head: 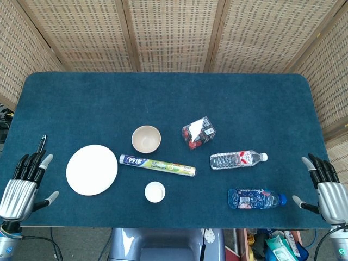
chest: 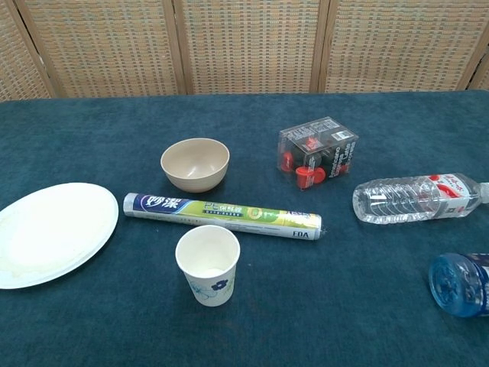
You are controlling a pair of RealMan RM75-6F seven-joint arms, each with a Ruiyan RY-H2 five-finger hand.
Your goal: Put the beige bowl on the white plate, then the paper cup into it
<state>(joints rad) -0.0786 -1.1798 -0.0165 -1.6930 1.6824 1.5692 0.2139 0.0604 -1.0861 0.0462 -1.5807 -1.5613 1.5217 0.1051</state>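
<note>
Beige bowl (head: 146, 138), white plate (head: 91, 169), paper cup (head: 155, 192) apart on blue table (head: 163, 98).

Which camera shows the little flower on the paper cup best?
The chest view: the paper cup stands close and side-on, so the blue flower print on its wall is visible. In the head view the cup is seen from above, only its rim and inside, no flower.
</note>
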